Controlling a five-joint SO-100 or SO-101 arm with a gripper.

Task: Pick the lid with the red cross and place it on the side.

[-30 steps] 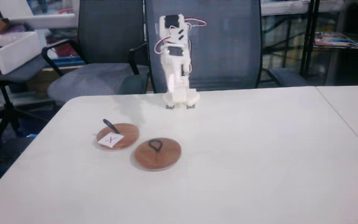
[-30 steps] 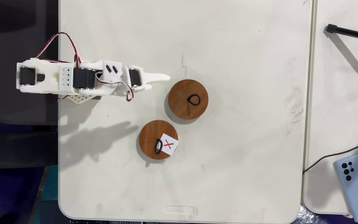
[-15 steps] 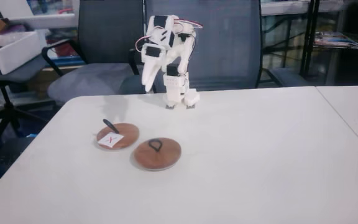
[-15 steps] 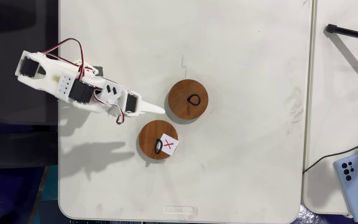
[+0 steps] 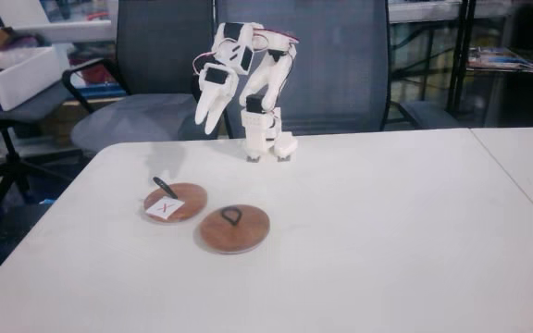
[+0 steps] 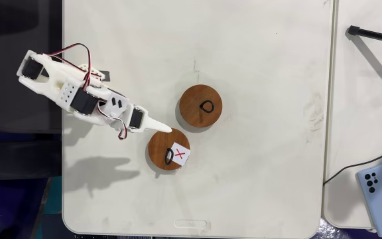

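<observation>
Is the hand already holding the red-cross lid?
No. The lid with the red cross lies flat on the table, with the hand raised above it.

— Item: wooden discs counted on the table (image 6: 257, 186)?
— Two: one lid with the red cross (image 6: 169, 149), one disc with only a black loop.
— Other entries?
— One arm (image 6: 78, 96), one phone (image 6: 379, 196), three chairs (image 5: 146, 65) are recorded.
</observation>
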